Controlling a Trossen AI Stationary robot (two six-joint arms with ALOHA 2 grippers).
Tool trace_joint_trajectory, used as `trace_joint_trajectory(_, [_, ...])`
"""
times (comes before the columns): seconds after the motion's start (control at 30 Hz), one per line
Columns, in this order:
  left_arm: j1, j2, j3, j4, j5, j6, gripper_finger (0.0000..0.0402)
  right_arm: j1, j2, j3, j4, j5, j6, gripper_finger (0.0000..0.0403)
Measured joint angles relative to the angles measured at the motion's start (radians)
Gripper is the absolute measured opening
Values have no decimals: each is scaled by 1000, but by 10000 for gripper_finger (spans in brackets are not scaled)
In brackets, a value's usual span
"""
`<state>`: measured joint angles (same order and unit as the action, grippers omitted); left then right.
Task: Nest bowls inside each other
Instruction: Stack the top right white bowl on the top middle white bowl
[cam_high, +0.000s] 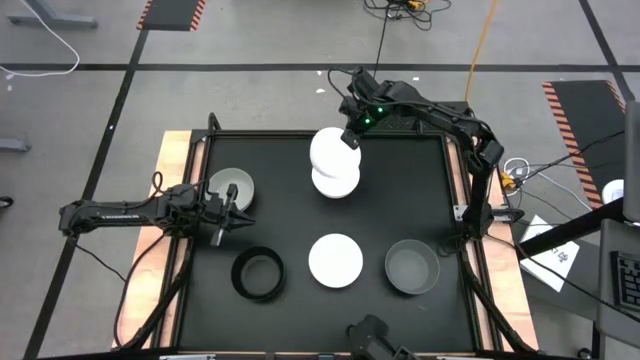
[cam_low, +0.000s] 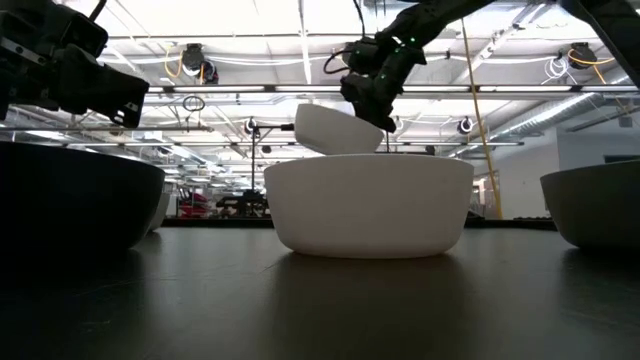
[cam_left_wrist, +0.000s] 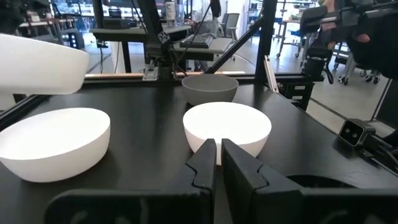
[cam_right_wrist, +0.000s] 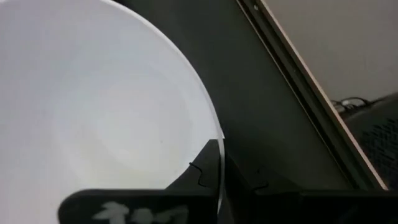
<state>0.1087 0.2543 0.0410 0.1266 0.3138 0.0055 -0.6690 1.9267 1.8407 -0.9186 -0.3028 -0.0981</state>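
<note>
The white bowl (cam_high: 328, 150) is up in the air, pinched by its rim in the right end effector (cam_high: 351, 139), hanging over another white one (cam_high: 336, 182) near the desk's (cam_high: 290, 220) far edge. It's tilted in the low view, so if it drops now I'd guess it lands crooked on the lower rim and slides off rather than nesting. Thin rim grip could slip too. The black (cam_high: 258, 273), grey (cam_high: 412, 267) and two other white bowls sit apart. Left end effector (cam_high: 236, 211) waits pressed together, holding nothing, just beside the left-edge bowl (cam_high: 231, 187).
</note>
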Motion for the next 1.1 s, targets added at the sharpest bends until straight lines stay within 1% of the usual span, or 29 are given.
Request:
trace_joint_trajectory(0.13, [0,0,0,-4,0,0,26,12,3,4,-23,46,4,0])
trace_joint_trajectory(0.23, [0,0,0,-4,0,2,26,18,2,5,-40,48,6,0])
trace_joint_trajectory(0.33, [0,0,0,-4,0,8,26,31,2,5,-41,73,7,0])
trace_joint_trajectory(0.63, [0,0,0,-4,0,9,26,55,7,5,-38,73,7,0])
trace_joint_trajectory(1.0, [0,0,0,-3,0,9,26,69,69,4,-31,74,5,0])
trace_joint_trajectory(1.1, [0,0,0,-3,0,9,26,70,69,4,-36,104,3,0])
